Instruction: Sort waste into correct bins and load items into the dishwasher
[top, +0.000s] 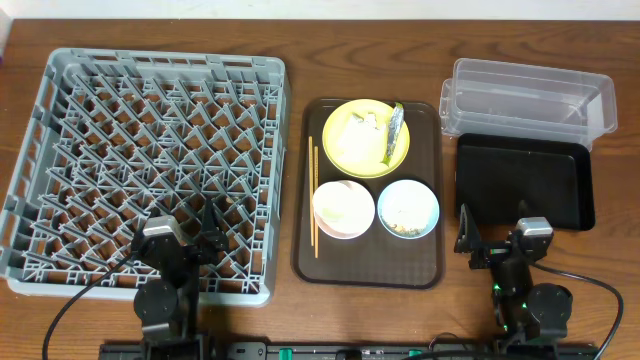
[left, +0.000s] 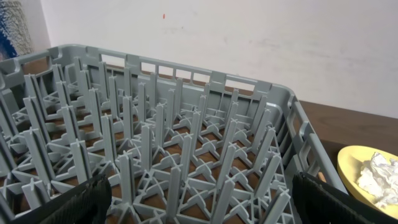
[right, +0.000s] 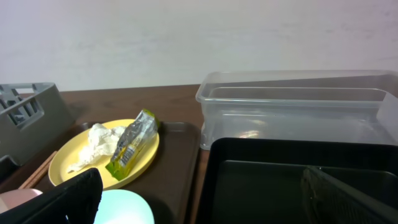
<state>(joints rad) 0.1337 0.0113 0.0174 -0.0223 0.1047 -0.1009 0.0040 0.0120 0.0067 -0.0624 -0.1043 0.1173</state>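
Observation:
A brown serving tray (top: 368, 262) holds a yellow plate (top: 342, 150) with a crumpled white tissue (top: 357, 122) and a green-yellow wrapper (top: 395, 131). In front of it stand a white bowl (top: 343, 209) and a light blue bowl (top: 408, 208) with crumbs. Wooden chopsticks (top: 313, 196) lie along the tray's left side. The grey dish rack (top: 150, 165) is at the left. The clear tub (top: 527, 100) and black tray (top: 525, 180) are at the right. My left gripper (top: 187, 240) is open over the rack's near edge. My right gripper (top: 495, 240) is open near the black tray's front. No cup shows.
The right wrist view shows the plate (right: 146, 155), tissue (right: 99, 138), wrapper (right: 132, 144), clear tub (right: 292, 102) and black tray (right: 267, 174). The left wrist view shows the rack's pegs (left: 168, 143) and the plate's edge (left: 354, 171). A pale wall stands behind the table.

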